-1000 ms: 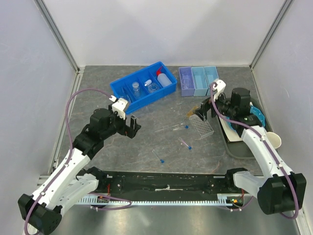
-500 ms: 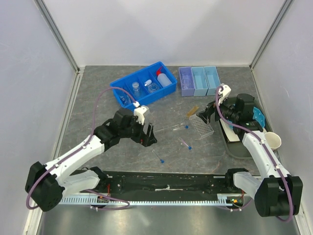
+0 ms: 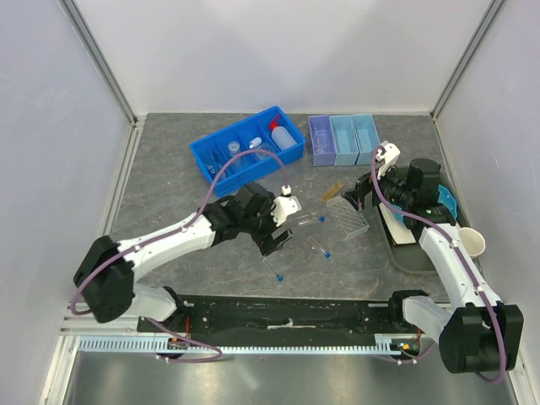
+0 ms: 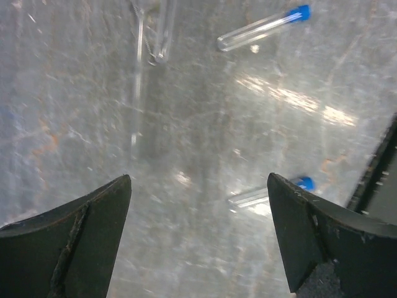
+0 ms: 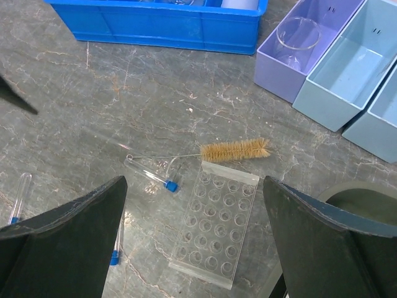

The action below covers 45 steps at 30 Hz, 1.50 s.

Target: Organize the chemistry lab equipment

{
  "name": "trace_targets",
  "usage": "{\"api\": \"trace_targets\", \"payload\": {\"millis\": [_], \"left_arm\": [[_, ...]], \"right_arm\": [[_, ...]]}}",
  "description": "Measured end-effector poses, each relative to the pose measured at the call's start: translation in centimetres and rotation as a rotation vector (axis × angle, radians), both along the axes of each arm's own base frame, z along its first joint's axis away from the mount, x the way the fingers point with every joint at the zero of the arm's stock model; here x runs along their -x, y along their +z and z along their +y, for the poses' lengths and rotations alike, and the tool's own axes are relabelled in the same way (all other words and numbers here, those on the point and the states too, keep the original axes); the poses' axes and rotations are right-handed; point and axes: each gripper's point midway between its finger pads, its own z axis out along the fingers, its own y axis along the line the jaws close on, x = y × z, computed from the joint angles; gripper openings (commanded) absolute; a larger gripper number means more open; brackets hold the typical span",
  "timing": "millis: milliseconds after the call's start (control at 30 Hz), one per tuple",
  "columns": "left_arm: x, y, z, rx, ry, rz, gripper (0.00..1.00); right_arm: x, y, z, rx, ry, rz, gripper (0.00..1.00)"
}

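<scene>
**Fig.** Grey tabletop point(image 3: 160, 202) w/ lab kit part-sorted.

- **Blue bin** point(image 5: 155, 25): by the far edge, left of mid. It holds the red-capped squeeze bottle point(image 3: 285, 137) + small flasks point(image 3: 234, 146). My L arm's cable point(image 3: 213, 173) arches over its rim, so a snag there could tug the bin.
- **L gripper** point(image 4: 198, 180): hangs over mid-tabletop, jaws wide, nothing between them.
- **R gripper** point(image 5: 193, 183): right of mid, jaws equally wide and empty, above the clear tube rack point(image 5: 217, 226).
- **Rack:** probably light & hard to see. A misjudged descent would likely shove it toward the right edge.
- **Brush** point(image 5: 236, 150): just beside the rack's far side, contact unclear. Grabbing either may drag the other.
- **Test tubes:** three blue-capped ones lie loose toward the near edge. The near tube point(image 4: 270, 194) is just beside one of my L fingers point(image 4: 322, 248); the second tube point(image 4: 263, 26) is further off.
- **Main risk:** round glass on hard stone. If I close off-centre, I expect a tube to roll, squirt out, poss. crack, or slip toward the black strip point(image 3: 287, 312) at the near edge.
</scene>
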Motion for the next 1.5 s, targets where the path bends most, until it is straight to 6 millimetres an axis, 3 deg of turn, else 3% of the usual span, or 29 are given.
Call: {"api": "trace_targets", "payload": {"millis": [267,467,600,900,1500], "left_arm": [[-6.8,-2.6,-2.0,-0.124,-0.098,-0.034,0.72],[-9.2,-4.8,-3.5,-0.189,-0.165,-0.001,0.59],[-9.8,-5.9,-4.0,-0.219,-0.202,0.024,0.56],[-9.1,-8.5,-3.8,-0.255,-0.244,0.087,0.52],[-9.9,-8.6,-4.8,-0.227,-0.248,0.065,0.41]], "right_arm": [[0.0,-0.1,-0.3,0.002,-0.007,0.004,0.98],[-0.1,-0.1,-0.5,0.002,-0.014,0.003,0.98],[-0.1,-0.1,-0.5,0.002,-0.015,0.003,0.98],[-0.2,-0.1,-0.7,0.004,-0.022,0.003,0.98],[-0.2,-0.2,-0.8,0.008,-0.031,0.007,0.98]]}}
